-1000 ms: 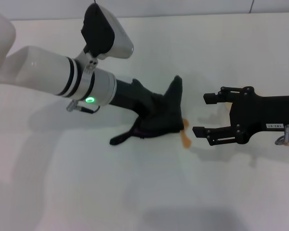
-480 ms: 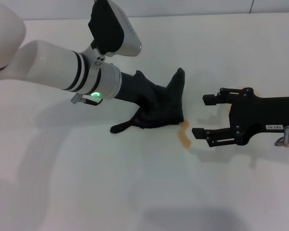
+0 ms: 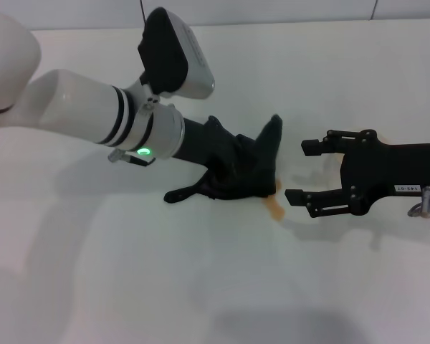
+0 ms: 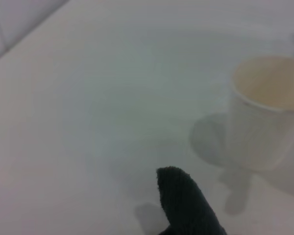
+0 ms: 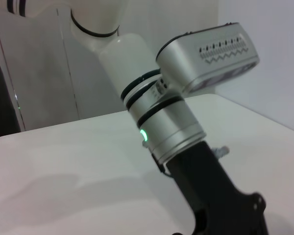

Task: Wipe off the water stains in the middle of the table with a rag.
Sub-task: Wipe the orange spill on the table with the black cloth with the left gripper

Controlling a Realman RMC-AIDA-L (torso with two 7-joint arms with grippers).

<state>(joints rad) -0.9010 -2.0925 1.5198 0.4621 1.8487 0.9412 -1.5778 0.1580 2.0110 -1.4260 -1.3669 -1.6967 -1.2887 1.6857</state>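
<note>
Left gripper (image 3: 233, 166) is buried in the rag (image 3: 240, 172), can't tell its finger state; rag is bunched around it mid-table (image 3: 201, 287), its edge covering part of the water stains (image 3: 274, 208). Right gripper (image 3: 302, 170) hovers beside the stain, fingers spread, holding nothing. Paper cup (image 4: 264, 117) stands beyond the rag's tip.

You're seeing a white left arm (image 3: 79, 115) wearing black rings, a green light glowing; the right gripper (image 3: 301, 170) is showing black fingers.
</note>
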